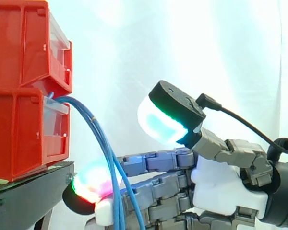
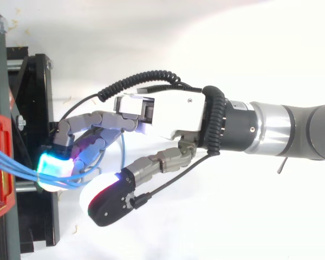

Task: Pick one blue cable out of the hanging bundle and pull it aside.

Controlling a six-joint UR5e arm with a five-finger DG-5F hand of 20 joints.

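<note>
Robot hand (image 1: 221, 191) (image 2: 168, 116): reaching in level from the right and pushing into the hanging bundle just right of the stand. Whether it is gripping any strand cannot be told.

Arm (image 2: 292, 130): grey and silver, entering from the right edge and lying level behind the robot hand.

Blue cables (image 1: 98, 134) (image 2: 16, 162): several thin, smooth, bright blue strands running close together. In the side view they are coming out at the top front of the lower bin, arching out to the right, then dropping steeply across the near side of the robot hand and running off the bottom edge. From above they are crossing the bin's rim side by side and converging on the robot hand.

Single strand (image 2: 122, 149): parting from the rest and bending toward the far side, into the robot hand.

Red bins: upper bin (image 1: 24, 43) sitting stacked on lower bin (image 1: 19, 139) (image 2: 1, 162), at the left.

Black stand (image 1: 33, 191) (image 2: 35, 97): carrying the bins.

White curtain (image 1: 206, 48): hanging behind everything.
</note>
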